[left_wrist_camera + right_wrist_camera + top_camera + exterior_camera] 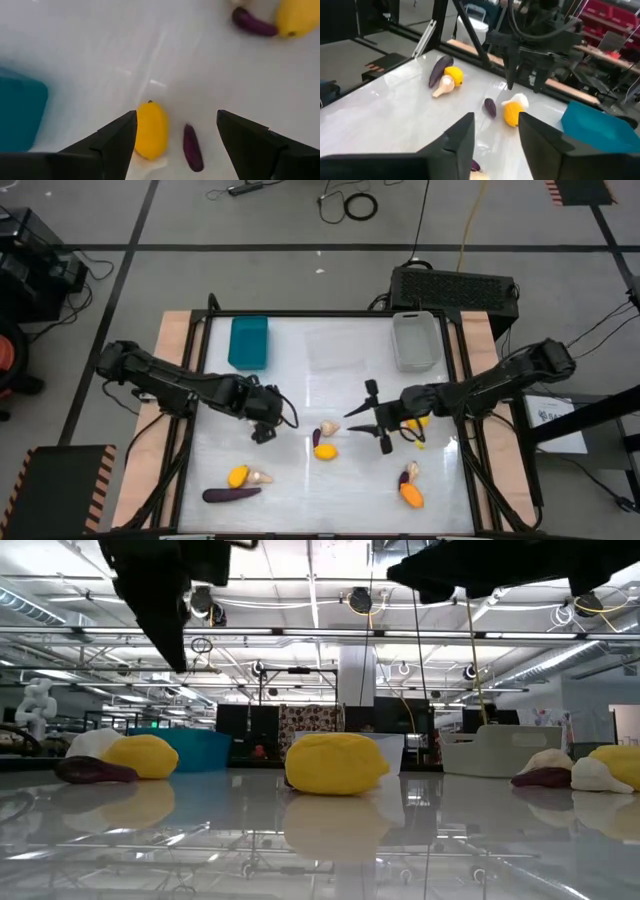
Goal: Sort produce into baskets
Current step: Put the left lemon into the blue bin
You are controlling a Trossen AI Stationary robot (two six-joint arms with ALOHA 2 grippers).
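The produce lies in five groups on the white table. In the middle are a yellow oval (325,451), a small purple piece (316,437) and a cream bulb (330,427). At the near left are a yellow oval (237,476), a cream bulb (260,476) and a long purple piece (231,494). At the near right are an orange oval (411,496) and a purple and cream pair (410,472). My left gripper (264,430) is open above the table, left of the middle group (151,130). My right gripper (362,420) is open, right of that group (512,114), with a yellow piece (418,420) beside its arm.
The teal basket (248,342), the clear tray (335,348) and the white-grey basket (414,340) stand in a row along the far edge. A black box (455,288) stands beyond the table. Bare table lies between the baskets and the produce.
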